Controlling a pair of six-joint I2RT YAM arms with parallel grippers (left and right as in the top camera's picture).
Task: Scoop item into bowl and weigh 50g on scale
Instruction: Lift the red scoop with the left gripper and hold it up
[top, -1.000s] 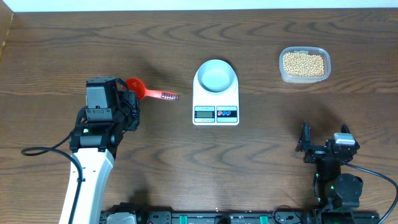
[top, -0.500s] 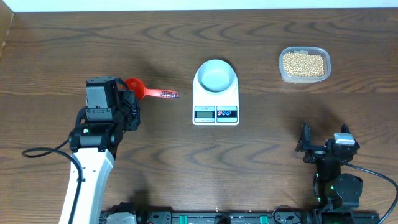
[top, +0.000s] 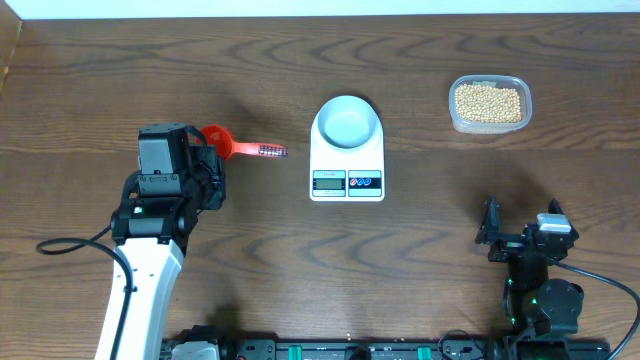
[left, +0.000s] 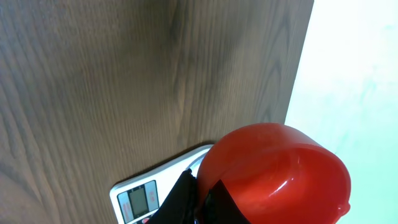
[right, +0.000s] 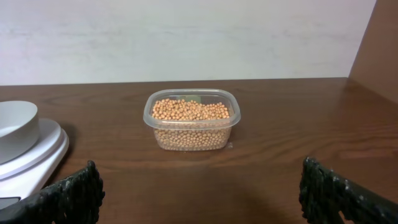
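The beans (top: 488, 101) fill a clear tub at the back right and also show in the right wrist view (right: 189, 110). The pale bowl (top: 347, 121) stands empty on the white scale (top: 347, 168). My left gripper (top: 208, 150) is left of the scale and shut on a red scoop (top: 217, 136), whose handle points right toward the scale. In the left wrist view the scoop's cup (left: 280, 174) fills the lower right beside my fingers (left: 199, 200), with the scale's display (left: 140, 200) behind. My right gripper (top: 518, 235) is open and empty near the front right, facing the tub (right: 199, 190).
The clear plastic tub (top: 455, 118) stands near the table's back edge. The bowl's side (right: 15, 127) and the scale's edge (right: 37, 163) show at the left of the right wrist view. A black cable (top: 70, 242) trails left of the left arm.
The scoop's handle tip has not moved. The right arm has not moved.
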